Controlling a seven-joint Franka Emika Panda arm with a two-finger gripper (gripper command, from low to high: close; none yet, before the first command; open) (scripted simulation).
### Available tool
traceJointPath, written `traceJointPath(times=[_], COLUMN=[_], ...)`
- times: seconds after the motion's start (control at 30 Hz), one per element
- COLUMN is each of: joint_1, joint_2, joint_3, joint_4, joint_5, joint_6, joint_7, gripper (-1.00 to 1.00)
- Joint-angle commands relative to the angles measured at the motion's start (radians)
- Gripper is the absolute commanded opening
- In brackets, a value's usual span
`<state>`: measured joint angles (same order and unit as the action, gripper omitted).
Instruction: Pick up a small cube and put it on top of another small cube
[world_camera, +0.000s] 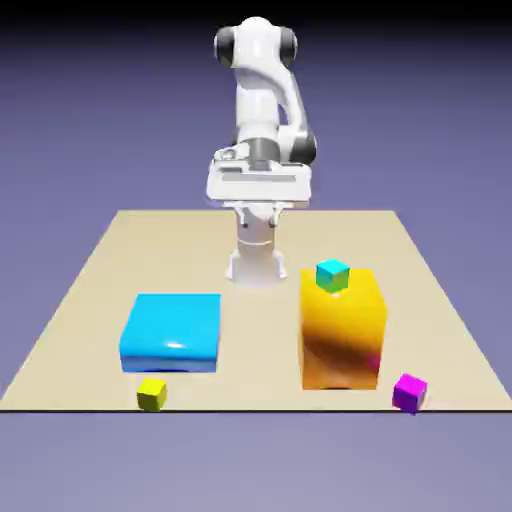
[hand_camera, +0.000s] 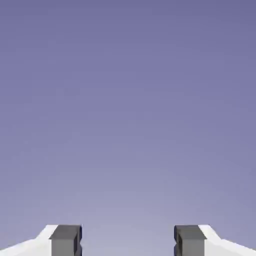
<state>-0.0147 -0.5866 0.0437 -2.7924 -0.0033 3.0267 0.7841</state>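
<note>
Exterior view | small magenta cube (world_camera: 409, 391) unmarked | pincer (hand_camera: 128, 242) apart, empty

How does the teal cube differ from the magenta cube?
The teal cube sits on top of the orange block; the magenta cube lies on the table, near its front edge. The teal cube is farther back, the magenta cube nearer the exterior view's right. Both look about equally small.
</note>
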Motion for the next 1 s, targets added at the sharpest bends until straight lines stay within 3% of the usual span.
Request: traceJointPath(times=[0.0, 0.97], joint_1=[-0.022, -0.664], joint_2=[-0.014, -0.413], joint_3=[0.036, 1.087], joint_4=[0.015, 0.438], joint_5=[-0.003, -0.081], joint_6=[-0.009, -0.257], joint_7=[0.036, 1.073], gripper=[0.00, 0.00])
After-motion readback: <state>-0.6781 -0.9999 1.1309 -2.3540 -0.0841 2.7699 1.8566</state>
